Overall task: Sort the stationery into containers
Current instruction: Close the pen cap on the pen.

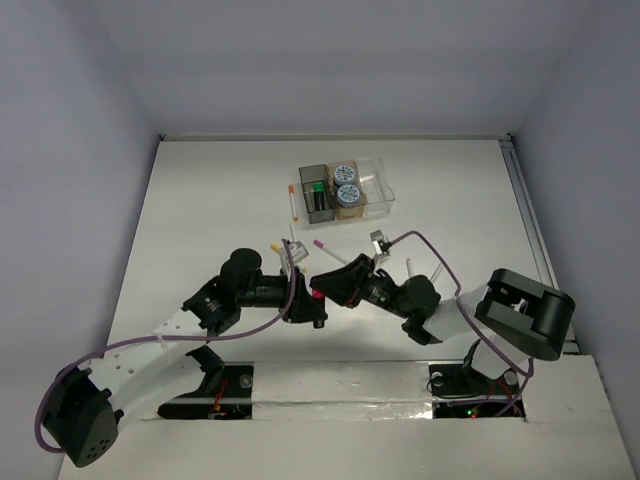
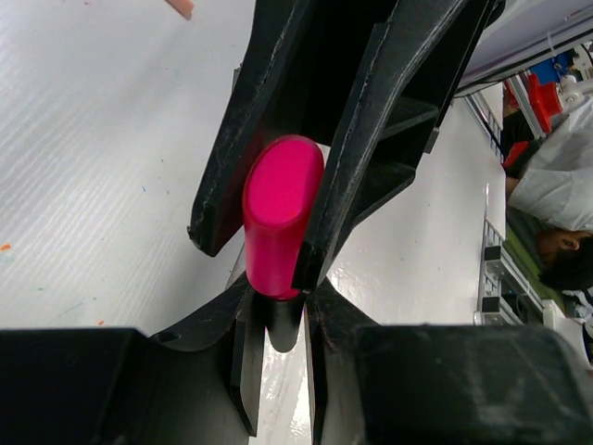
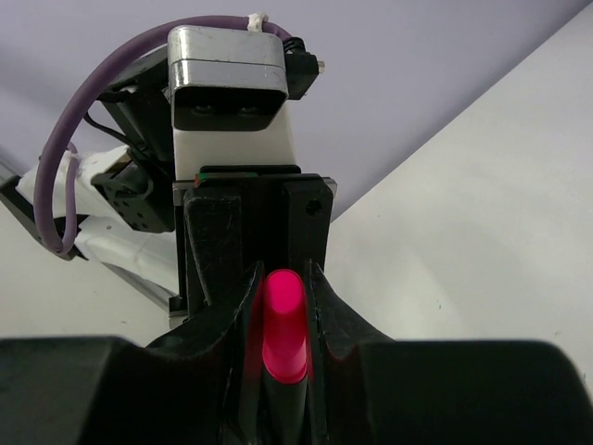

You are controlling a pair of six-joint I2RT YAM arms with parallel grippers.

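The magenta-capped pen point(image 2: 278, 204) is not in any bin. It hangs above the white table point(image 1: 200, 200), just below the middle of the overhead frame, pinched from both ends. The left gripper point(image 2: 276, 320) is clamped on its lower stretch. The right gripper point(image 3: 281, 320) is closed on the cap, with a finger pressed to either side.

The pen's long axis runs crosswise to the line joining the two grippers. In each wrist view it is seen end-on at an angle, so the magenta end shows and part of the barrel is visible.

The row of three joined plastic bins point(image 1: 385, 190), smoky grey, amber and clear, lies toward the upper middle of the overhead frame. That is up and slightly right of the pen. The right gripper looks marginally nearer to them, so it seems better placed for the carry.

No brand or lettering is readable. The two round blue-white tape rolls point(image 1: 346, 183) in the amber bin have printed faces, but the print is too small to make out.
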